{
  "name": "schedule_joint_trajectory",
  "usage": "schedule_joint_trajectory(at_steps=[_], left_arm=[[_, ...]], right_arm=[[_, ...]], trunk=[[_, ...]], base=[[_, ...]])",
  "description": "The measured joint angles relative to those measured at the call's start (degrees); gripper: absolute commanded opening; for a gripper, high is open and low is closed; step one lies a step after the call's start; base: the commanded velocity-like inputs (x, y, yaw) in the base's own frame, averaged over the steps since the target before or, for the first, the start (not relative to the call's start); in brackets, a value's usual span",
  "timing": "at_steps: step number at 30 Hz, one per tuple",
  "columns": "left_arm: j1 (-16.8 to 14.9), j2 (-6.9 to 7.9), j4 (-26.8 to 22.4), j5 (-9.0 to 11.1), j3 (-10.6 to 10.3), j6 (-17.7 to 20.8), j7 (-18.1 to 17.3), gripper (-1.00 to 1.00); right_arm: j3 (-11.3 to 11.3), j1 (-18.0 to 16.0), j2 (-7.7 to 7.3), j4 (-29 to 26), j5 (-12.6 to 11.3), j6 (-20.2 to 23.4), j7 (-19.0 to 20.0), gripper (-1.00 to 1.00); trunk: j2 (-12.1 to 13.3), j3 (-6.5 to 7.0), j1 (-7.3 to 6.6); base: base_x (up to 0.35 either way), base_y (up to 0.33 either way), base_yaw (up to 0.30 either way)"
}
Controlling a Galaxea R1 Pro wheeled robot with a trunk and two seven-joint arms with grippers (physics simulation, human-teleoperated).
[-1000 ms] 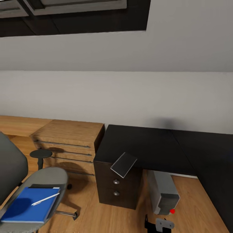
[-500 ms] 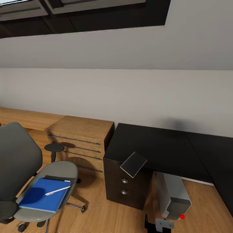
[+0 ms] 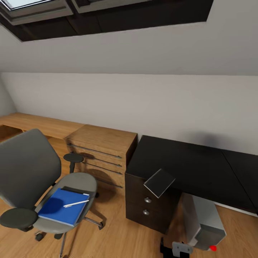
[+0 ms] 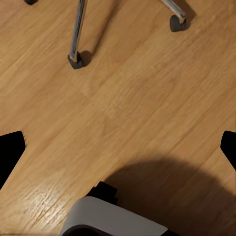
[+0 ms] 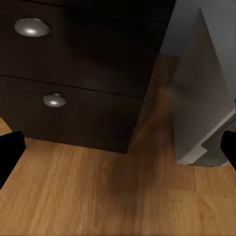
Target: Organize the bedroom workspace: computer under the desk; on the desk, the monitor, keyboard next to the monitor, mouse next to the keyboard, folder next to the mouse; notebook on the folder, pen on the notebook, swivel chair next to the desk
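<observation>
Notebook and pen are lying on the swivel chair beside the desk. Both are looking light and flat, likely best gripped at an overhanging edge; both wrist views are showing jaws spread wide.

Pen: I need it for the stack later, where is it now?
In the head view, lower left: the pen lies on the blue notebook on the swivel chair seat, beside the wooden drawers.

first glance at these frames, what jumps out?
The blue notebook with a white pen across it, lying on the seat of the grey swivel chair at the head view's lower left. Next, the black desk at the right, a flat dark object at its top's front edge, with the grey computer standing on the floor under it beside the desk's drawers.
</observation>
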Motion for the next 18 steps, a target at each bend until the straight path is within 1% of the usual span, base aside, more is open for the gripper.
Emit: schedule_joint_trajectory(at_steps=[7, 14, 18], left_arm=[[0.0, 0.0, 0.0, -0.02, 0.0, -0.04, 0.03, 1.0], [0.0, 0.0, 0.01, -0.07, 0.0, -0.08, 0.03, 1.0], [0.0, 0.0, 0.0, -0.05, 0.0, -0.07, 0.04, 1.0]], right_arm=[[0.03, 0.0, 0.0, 0.0, 0.01, -0.02, 0.0, 1.0], [0.19, 0.0, 0.06, -0.17, 0.01, -0.56, 0.01, 1.0], [0.26, 0.0, 0.2, -0.12, 0.01, -0.61, -0.05, 1.0]], trunk=[[0.0, -0.41, 0.0], [0.0, -0.51, 0.0], [0.0, -0.52, 0.0]], base=[[0.0, 0.0, 0.208], [0.0, 0.0, 0.062], [0.0, 0.0, 0.214]])
